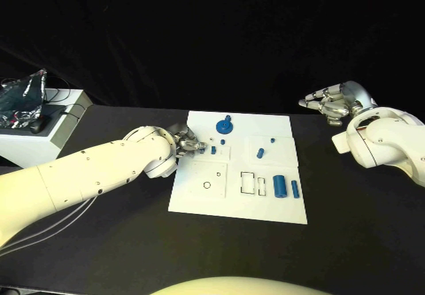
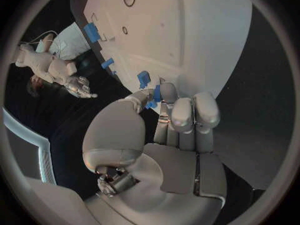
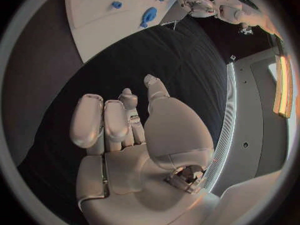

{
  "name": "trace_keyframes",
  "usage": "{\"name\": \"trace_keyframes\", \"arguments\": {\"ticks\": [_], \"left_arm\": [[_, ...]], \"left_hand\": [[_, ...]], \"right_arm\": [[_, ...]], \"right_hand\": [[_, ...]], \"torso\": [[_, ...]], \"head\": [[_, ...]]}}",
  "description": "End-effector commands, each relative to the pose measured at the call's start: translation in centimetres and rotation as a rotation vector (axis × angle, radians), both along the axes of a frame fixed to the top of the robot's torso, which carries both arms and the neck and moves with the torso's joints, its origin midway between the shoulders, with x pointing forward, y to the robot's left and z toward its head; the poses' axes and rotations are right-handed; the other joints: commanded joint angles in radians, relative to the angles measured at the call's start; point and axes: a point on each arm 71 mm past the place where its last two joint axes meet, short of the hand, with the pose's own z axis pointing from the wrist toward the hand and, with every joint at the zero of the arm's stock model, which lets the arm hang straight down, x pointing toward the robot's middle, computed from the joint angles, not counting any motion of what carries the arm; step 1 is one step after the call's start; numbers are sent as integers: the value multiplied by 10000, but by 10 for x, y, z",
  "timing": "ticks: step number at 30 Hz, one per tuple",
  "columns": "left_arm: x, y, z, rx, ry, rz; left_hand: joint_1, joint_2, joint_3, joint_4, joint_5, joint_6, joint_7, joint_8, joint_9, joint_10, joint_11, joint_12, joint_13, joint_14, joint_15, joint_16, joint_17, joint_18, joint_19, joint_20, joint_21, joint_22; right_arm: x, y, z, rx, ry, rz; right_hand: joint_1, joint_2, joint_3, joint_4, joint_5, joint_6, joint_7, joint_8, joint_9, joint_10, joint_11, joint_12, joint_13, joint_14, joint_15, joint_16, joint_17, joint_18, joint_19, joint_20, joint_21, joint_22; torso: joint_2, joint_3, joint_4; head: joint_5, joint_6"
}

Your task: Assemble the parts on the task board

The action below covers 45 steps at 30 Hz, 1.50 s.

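The white task board (image 1: pixel 237 203) lies mid-table. My left hand (image 1: pixel 188 145) rests over the board's left edge, and its thumb and fingers pinch a small blue part (image 2: pixel 155 94). Another small blue part (image 1: pixel 214 149) lies just beside those fingers. A blue round piece with a knob (image 1: pixel 226 127) stands at the board's far edge. Two blue cylinders (image 1: pixel 279 186) lie near the right edge, and a short blue peg (image 1: pixel 260 153) lies mid-board. My right hand (image 1: pixel 331 102) hovers off the board at the back right, holding nothing, its fingers loosely bent and its thumb apart.
A white box (image 1: pixel 35 132) with a crinkled foil bag (image 1: pixel 25 92) and cables sits at the table's far left. Outlined slots and a small hole (image 1: pixel 206 184) mark the board's near half. Black table surrounds the board.
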Motion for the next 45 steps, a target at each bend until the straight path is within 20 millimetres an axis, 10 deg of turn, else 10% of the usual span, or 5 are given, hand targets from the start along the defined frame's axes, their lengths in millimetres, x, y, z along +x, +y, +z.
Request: {"name": "trace_keyframes", "arguments": {"ticks": [1,7,23,45], "left_arm": [[-1,-2,-3,548,493,-231],[0,-3,-1,728,738,-355],[0,-6,-2,1112,1106,-505],[2,-6,-1,1538,1020,-458]], "left_hand": [[456,412,156,-233,29,98,-16,-39,-28,16,-45,48,-5,43,50,37,5,-48,11,58,-24,1015],[387,429,134,-252,24,100,-30,8,8,-63,-62,220,178,30,31,29,-129,-67,31,8,-31,990],[269,432,-282,45,37,74,-233,140,2137,-6,-178,230,437,0,-51,151,-299,-120,57,-73,14,976],[327,392,-2271,595,20,292,-365,63,2404,50,-227,350,244,-5,-88,216,-294,-159,75,-126,30,963]], "right_arm": [[0,1,1,-82,-87,104],[0,1,1,-81,-92,103],[0,2,1,-79,-103,110],[0,1,1,-81,-122,87]], "right_hand": [[-13,49,-12,-24,39,11,46,-61,-11,-53,-47,-51,7,9,-34,-34,-8,49,396,-76,-28,1496],[-5,50,-8,-25,61,8,46,-63,-13,-47,-50,-45,13,12,-34,-30,-4,48,396,-76,-28,1496],[-5,48,-7,-23,82,6,48,-65,-14,-57,-49,-60,4,7,-35,-41,-15,50,394,-77,-40,1493],[-5,47,-6,-20,106,10,45,-63,-16,-55,-51,-61,6,6,-36,-50,-26,49,395,-77,-41,1493]], "torso": [[-5,3,5],[-12,-3,8],[-12,-8,4],[-9,-7,8]], "head": [[-3,-2],[-11,-3],[2,1],[7,33]]}}
